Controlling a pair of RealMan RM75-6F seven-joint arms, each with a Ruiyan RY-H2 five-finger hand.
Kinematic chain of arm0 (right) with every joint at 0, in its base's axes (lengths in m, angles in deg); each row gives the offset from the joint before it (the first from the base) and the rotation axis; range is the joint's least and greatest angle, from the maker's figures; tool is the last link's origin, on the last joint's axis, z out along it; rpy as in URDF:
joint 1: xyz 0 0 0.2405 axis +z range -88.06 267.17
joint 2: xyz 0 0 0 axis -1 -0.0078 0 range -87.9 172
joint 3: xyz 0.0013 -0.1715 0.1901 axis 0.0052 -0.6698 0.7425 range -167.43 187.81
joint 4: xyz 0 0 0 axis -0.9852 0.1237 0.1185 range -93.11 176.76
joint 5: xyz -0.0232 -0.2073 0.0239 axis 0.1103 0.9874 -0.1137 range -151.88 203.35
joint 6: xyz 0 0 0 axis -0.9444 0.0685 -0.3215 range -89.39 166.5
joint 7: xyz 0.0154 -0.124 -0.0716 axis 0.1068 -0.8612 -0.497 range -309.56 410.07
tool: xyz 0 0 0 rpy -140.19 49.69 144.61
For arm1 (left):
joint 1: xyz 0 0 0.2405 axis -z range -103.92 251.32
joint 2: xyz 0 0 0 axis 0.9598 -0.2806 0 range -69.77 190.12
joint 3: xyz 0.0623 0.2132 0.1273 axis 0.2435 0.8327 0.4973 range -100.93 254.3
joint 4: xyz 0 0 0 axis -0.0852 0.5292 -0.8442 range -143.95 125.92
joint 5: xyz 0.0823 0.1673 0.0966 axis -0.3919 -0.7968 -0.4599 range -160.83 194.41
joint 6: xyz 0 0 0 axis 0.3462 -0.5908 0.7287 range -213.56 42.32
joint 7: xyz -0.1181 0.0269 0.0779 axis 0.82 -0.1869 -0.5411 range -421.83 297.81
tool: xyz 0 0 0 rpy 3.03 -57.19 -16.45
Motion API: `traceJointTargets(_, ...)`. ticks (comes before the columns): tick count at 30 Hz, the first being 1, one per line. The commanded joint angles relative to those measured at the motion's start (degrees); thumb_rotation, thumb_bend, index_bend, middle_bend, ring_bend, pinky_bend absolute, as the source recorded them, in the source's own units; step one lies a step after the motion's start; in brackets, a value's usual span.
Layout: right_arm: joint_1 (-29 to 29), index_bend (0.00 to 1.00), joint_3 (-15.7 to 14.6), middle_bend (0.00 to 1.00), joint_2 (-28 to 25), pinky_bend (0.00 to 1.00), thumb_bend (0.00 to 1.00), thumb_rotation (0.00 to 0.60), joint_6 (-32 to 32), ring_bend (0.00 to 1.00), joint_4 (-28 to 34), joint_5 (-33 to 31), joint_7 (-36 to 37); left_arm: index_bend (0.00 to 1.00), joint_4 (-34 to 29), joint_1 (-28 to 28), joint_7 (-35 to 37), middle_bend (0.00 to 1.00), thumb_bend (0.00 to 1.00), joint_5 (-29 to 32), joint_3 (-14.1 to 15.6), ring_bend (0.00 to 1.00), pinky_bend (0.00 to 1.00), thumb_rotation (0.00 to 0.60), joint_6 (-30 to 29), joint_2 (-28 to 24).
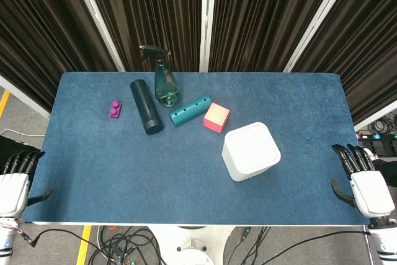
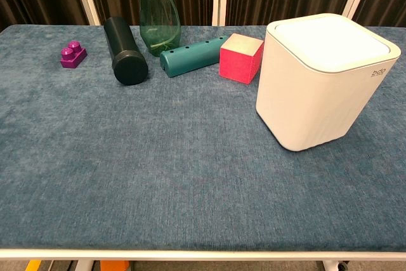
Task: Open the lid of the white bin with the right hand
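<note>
On the blue table [image 2: 158, 182] we see the white bin [image 2: 320, 87] at the right, upright, with its lid [image 2: 330, 41] closed. Behind it to the left lies a pink cube [image 2: 241, 59], then a teal cylinder [image 2: 192, 57], a green bottle [image 2: 158, 14], a black cylinder [image 2: 125, 51] and a purple brick [image 2: 73, 55].

The head view looks steeply down over the whole table [image 1: 93, 172], while the chest view faces across it low and near, sharing the objects.
</note>
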Motion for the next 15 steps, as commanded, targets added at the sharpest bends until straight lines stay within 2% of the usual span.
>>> traceJointTargets(1, 0.1, 0.00, 0.0, 0.10, 0.0, 0.00, 0.36, 0.600, 0.2, 0.00, 0.2, 0.0, -0.1, 0.15, 0.2, 0.0, 0.1, 0.14, 0.00, 0.2, 0.1, 0.08, 0.12, 0.600, 0.4, 0.1)
traceJointTargets(9, 1.7, 0.00, -0.4, 0.11, -0.4, 0.00, 0.36, 0.600, 2.0, 0.00, 0.3, 1.7, -0.1, 0.15, 0.0, -0.2, 0.0, 0.14, 0.00, -0.1, 0.2, 0.08, 0.12, 0.600, 0.0, 0.2)
traceJointTargets(15, 7.7, 0.06, 0.8, 0.15, -2.0, 0.01, 0.36, 0.600, 6.3, 0.00, 2.3, 7.0, -1.3, 0.15, -0.7, 0.0, -0.4, 0.14, 0.00, -0.8, 0.0, 0.08, 0.12, 0.600, -0.5, -0.1)
